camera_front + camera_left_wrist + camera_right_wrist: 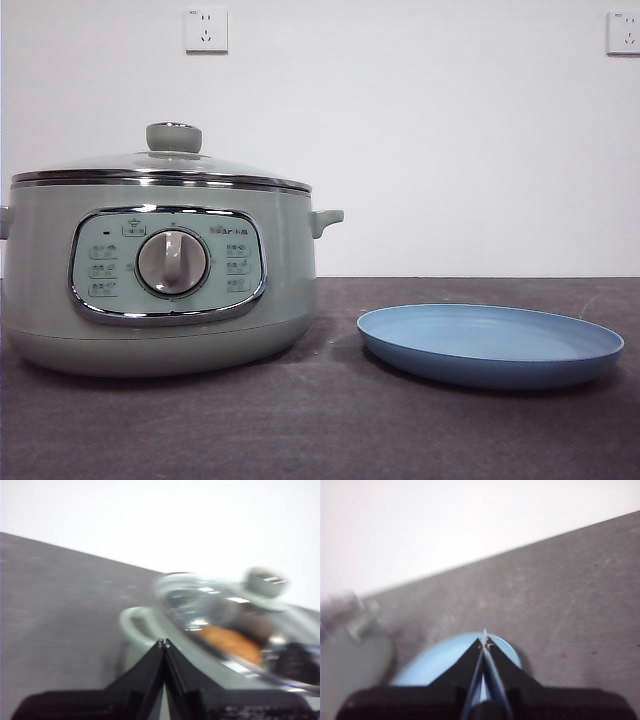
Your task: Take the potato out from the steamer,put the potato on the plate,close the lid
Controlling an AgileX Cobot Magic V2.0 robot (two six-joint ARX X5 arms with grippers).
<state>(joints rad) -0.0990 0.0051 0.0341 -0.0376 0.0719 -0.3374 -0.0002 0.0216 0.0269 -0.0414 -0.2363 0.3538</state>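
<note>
Front view: steamer (160, 280) on the table (320, 420), lid (165, 165) seated, plate (490, 345) just beside it, bare. Potato (227, 642) is seen through the glass from the left wrist, inside the steamer. Lid judged rigid, smooth, breakable; best taken by the knob (173, 137). Potato judged firm, rounded, likely to roll. Left gripper (164, 642) closed, empty, near a side handle (135, 625). Right gripper (485, 642) closed, empty, facing the plate.

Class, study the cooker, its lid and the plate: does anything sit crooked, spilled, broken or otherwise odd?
Nothing stands out. The lid sits level on the steamer, with the potato visible through the glass. The plate lies flat beside it, bare and unmarked. Both the left gripper and right gripper are shut and hold nothing.
</note>
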